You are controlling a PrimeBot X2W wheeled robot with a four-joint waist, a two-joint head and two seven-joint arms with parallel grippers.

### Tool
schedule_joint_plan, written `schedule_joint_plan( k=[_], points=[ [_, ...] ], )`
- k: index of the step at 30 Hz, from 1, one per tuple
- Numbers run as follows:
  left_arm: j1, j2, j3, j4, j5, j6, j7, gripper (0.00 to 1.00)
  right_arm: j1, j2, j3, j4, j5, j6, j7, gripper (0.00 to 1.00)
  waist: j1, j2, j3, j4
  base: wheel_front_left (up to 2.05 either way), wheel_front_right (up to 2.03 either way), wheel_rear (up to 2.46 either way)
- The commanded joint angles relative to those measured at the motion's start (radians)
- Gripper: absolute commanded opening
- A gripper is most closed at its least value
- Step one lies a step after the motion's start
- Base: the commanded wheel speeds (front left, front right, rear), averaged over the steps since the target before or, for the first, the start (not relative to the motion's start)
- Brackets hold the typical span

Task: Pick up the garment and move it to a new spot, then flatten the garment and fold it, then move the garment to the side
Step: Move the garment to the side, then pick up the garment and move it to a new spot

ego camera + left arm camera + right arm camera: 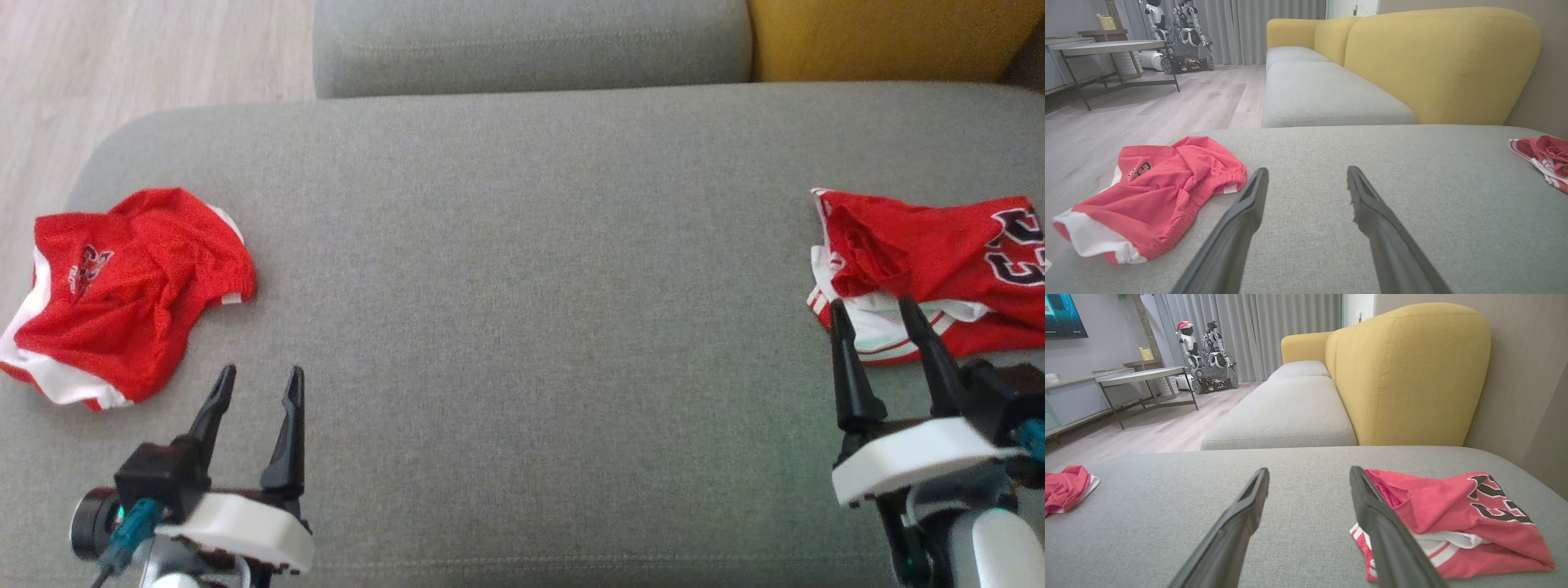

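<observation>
As right claw [870,304] gapes, jersey [931,237] just beside

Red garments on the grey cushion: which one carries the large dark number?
The garment on the robot's right, beside the right claw: it bears big dark digits edged in white. The left garment has only a small emblem.
</observation>
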Motion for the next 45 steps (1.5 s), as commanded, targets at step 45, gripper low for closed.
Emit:
schedule_joint_plan(
  k=[45],
  points=[
    [-0.063,0.037,0.030,-0.038,-0.022,0.037,0.009,1.00,0.044,-0.004,0.009,-0.092,0.004,-0.001,0.021,1.00,0.0001,0.0000,-0.036,0.233,0.00,0.00,0.00]
  ],
)
